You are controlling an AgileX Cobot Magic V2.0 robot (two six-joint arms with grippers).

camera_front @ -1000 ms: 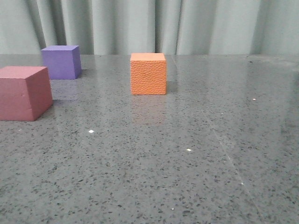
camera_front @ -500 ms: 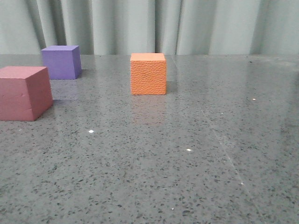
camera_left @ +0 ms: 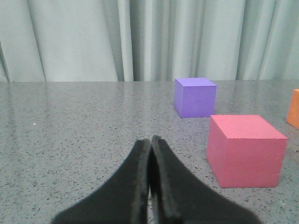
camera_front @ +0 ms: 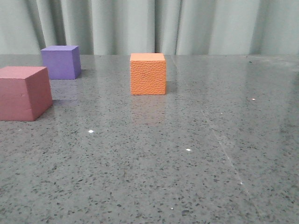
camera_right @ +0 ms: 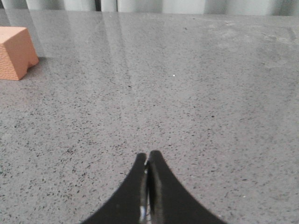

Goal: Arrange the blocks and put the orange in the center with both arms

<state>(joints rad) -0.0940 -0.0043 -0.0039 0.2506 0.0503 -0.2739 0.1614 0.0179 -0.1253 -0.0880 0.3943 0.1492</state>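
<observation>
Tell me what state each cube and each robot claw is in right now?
Orange cube: upright on the table, standing alone, not held.
Purple cube: upright on the table, apart from the others, not held.
Dusty pink cube: upright on the table, not held.
Left gripper: shut, empty, touching no cube.
Right gripper: shut, empty, touching no cube.

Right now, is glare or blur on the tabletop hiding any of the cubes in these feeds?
Front view: the glossy table mirrors the orange cube faintly and shows pale streaks, but all three cubes read sharp. Left wrist view: the closed fingers are soft and dark, while the pink cube and purple cube are crisp. Right wrist view: bright sheen far across the table, with the orange cube cut off at the frame edge.
</observation>
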